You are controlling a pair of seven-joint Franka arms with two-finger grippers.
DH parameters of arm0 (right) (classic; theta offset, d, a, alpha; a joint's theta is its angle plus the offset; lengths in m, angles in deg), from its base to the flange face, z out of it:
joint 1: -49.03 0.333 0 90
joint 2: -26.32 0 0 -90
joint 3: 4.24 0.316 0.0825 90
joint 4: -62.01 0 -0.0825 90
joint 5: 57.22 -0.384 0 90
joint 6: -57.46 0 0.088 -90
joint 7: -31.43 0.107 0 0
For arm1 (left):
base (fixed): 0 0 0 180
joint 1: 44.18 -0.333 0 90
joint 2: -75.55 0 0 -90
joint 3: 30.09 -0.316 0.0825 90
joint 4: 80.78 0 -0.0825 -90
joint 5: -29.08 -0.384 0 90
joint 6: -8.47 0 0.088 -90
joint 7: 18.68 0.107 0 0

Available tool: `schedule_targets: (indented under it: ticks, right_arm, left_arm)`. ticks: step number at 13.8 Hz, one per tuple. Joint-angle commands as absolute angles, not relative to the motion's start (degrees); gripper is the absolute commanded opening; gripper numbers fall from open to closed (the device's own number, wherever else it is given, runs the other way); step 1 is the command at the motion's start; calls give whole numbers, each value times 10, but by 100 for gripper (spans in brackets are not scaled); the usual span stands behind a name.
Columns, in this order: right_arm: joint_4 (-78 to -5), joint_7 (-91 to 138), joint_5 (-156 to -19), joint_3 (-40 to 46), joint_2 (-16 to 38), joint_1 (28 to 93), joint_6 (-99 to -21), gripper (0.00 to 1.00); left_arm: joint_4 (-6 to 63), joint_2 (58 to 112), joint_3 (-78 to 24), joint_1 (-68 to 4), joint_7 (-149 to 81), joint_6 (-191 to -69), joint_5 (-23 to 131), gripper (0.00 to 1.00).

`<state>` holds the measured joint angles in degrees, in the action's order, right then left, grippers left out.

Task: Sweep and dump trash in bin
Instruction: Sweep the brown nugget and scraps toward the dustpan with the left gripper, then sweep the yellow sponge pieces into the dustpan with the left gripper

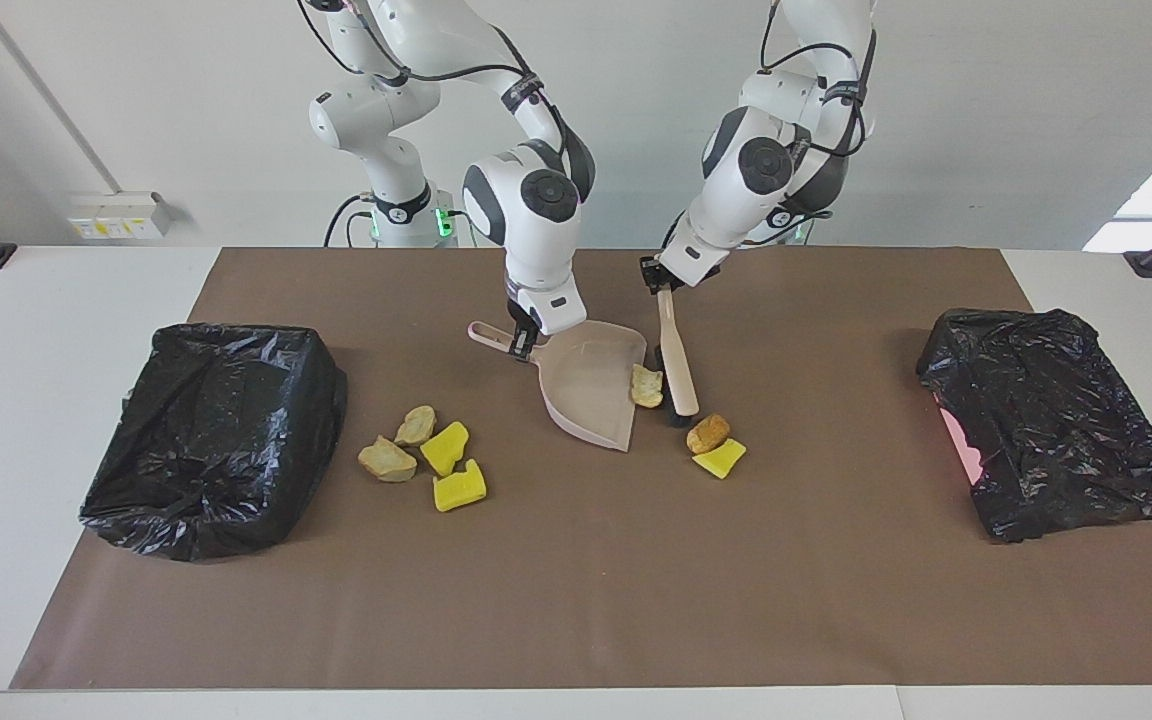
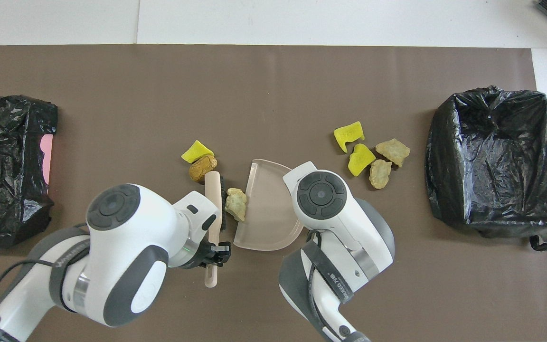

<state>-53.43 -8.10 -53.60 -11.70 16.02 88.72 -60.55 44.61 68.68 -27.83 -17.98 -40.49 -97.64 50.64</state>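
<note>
The left gripper (image 1: 658, 289) is shut tight on the top end of a small hand brush (image 1: 677, 365). The brush's long handle runs away from the robots, and its dark bristle end rests on the brown mat just beside the open lip of the dustpan (image 1: 591, 390). The right gripper (image 1: 524, 340) is closed on the dustpan's handle and holds the pan flat on the mat, with the open lip toward the left arm's end of the table.

One pale bread-like chunk (image 1: 646, 385) sits right between the brush and the dustpan's lip, touching the edge of the pan. I think it is only half in. A short push sideways, from the brush toward the pan, should slide it in.

Two more bits of trash lie just past the brush's tip, a little farther from the robots than the dustpan: a brown chunk (image 1: 707, 433) and a yellow wedge (image 1: 719, 458), touching each other. They are on the brush's side of the pan, so the left arm is the one close to them.

Four more pieces (image 1: 423, 456) sit in a little heap on the dustpan's closed side, between the pan and the black-bagged bin (image 1: 216, 435) at the right arm's end. Another black-bagged bin (image 1: 1051, 420) sits at the left arm's end.
</note>
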Motion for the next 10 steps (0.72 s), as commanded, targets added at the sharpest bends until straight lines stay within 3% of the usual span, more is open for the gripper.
schedule_targets:
  ticks: [1, 4, 7, 10]
  right_arm:
    - [-541, -58, -526, -117, 160, 888, -621, 0]
    - [-541, -58, -526, -117, 160, 888, -621, 0]
    - [-541, -49, -526, -117, 160, 888, -622, 0]
    - [-541, -48, -526, -117, 160, 888, -622, 0]
  left_arm:
    - [374, 698, -275, -240, -333, -908, 483, 0]
    - [384, 708, -275, -265, -255, -968, 383, 0]
    - [387, 751, -275, -274, -197, -1015, 316, 0]
    - [418, 762, -275, -302, -127, -1081, 308, 0]
